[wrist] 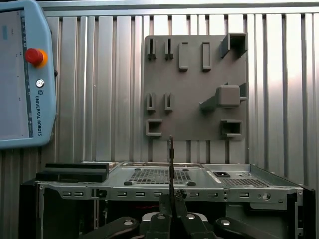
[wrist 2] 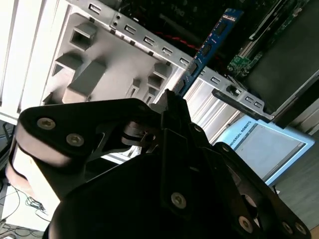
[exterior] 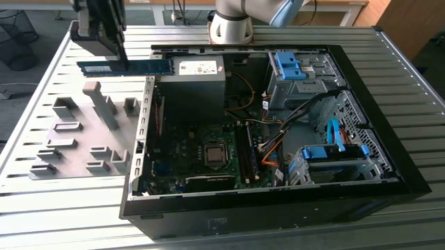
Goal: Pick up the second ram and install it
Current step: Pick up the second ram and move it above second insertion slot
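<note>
In the exterior view, the gripper (exterior: 123,60) hangs over the far corner of the bench (exterior: 70,208). Its fingers (exterior: 119,48) are closed on the second ram (exterior: 143,66). The blue stick lies level in the air, gripped a little off its middle, just outside the open computer case (exterior: 389,172) and beside the power supply (exterior: 198,78). The grey fixture plate (exterior: 76,140) lies below it, and the motherboard (exterior: 201,156) sits well apart, inside the case.

In the second wrist view, the ram juts straight out of the narrow pinch, with the black chips along its face visible.

In the first wrist view, the ram appears edge-on as a thin dark line. It rises from the fingers, with the case wall beneath and the teach pendant (wrist: 20,74) off to one side.

The stick looks light, stiff and very thin. It would likely be easy to twist in the grip and easy to damage. The flat faces near the middle seem the safest place to hold it, leaving the contact edge free.
</note>
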### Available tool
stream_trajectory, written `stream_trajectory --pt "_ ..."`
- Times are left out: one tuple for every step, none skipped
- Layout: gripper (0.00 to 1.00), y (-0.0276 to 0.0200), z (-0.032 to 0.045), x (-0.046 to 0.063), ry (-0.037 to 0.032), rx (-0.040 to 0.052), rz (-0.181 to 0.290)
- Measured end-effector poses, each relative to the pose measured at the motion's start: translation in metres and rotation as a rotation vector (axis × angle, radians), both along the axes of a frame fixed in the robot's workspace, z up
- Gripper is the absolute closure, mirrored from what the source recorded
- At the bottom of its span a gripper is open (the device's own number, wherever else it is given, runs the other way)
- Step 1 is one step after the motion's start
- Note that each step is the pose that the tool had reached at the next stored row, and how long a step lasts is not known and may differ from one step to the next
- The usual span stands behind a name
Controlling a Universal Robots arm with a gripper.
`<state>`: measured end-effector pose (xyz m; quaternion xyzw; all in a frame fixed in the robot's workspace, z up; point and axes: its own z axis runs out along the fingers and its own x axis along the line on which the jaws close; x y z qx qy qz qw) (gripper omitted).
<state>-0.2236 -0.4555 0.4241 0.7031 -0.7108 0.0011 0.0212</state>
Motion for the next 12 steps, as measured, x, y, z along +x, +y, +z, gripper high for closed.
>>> stream_trajectory --pt "0.86 0.0000 -0.0001 0.003 0.0001 -0.0001 0.000" --pt "0.86 0.0000 -0.0002 0.006 0.0001 -0.0001 0.000" --pt "0.86 0.0000 -0.0004 0.009 0.0001 0.0000 0.000" --pt "0.86 0.0000 -0.0005 0.012 0.0000 0.0000 0.000" --pt "0.86 0.0000 -0.0006 0.015 0.0001 -0.0001 0.000" --pt "0.86 0.0000 -0.0007 0.018 0.0001 -0.0001 0.000" --pt "0.86 0.0000 -0.0008 0.021 0.0001 -0.0001 0.000" --pt "0.86 0.0000 -0.0009 0.023 0.0001 -0.0002 0.000" --pt "0.86 0.0000 -0.0011 0.026 0.0001 -0.0001 0.000" --pt "0.86 0.0000 -0.0012 0.029 0.0001 -0.0001 0.000" --pt "0.86 0.0000 -0.0014 0.031 0.0001 0.0000 0.000" --pt "0.86 0.0000 -0.0015 0.034 0.0001 -0.0001 0.000"
